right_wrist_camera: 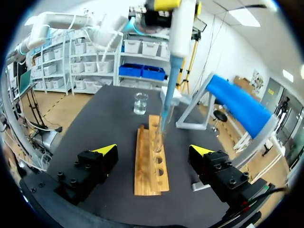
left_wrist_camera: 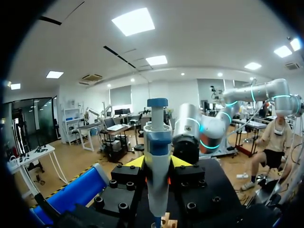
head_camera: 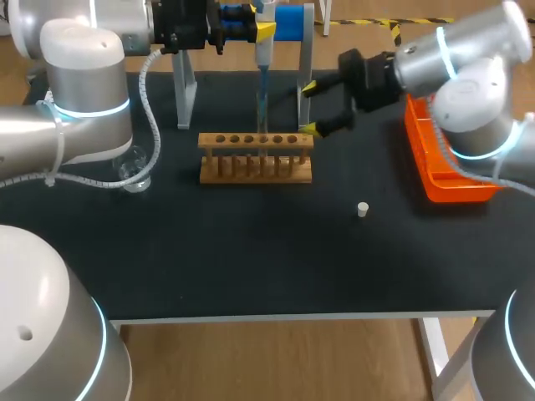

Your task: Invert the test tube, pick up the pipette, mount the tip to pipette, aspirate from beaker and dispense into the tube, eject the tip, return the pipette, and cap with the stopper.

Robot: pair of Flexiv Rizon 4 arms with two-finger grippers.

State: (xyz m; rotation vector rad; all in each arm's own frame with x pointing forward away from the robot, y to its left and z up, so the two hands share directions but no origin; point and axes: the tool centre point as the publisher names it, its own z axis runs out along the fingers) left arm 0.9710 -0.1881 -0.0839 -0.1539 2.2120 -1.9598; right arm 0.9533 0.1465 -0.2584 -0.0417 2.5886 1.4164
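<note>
My left gripper (head_camera: pixel 261 30) (left_wrist_camera: pixel 156 162) is shut on the white and blue pipette (head_camera: pixel 262 52) (left_wrist_camera: pixel 157 166) (right_wrist_camera: pixel 182 28), held upright over the wooden rack (head_camera: pixel 255 159) (right_wrist_camera: pixel 151 164). The pipette's long clear tip (head_camera: pixel 262 104) (right_wrist_camera: pixel 166 102) reaches down into a glass test tube (head_camera: pixel 262 154) (right_wrist_camera: pixel 157 140) standing in the rack. My right gripper (head_camera: pixel 309 108) (right_wrist_camera: pixel 154 151) is open at the rack's right end, with nothing between its fingers. The glass beaker (head_camera: pixel 134 171) (right_wrist_camera: pixel 140 103) stands left of the rack. A small white stopper (head_camera: pixel 363 209) lies on the mat in front and to the right.
The pipette stand (head_camera: pixel 294 33) (right_wrist_camera: pixel 232 107), with grey legs and a blue top, stands just behind the rack. An orange tray (head_camera: pixel 447 163) sits at the right edge under my right arm. The black mat (head_camera: pixel 251 251) covers the table.
</note>
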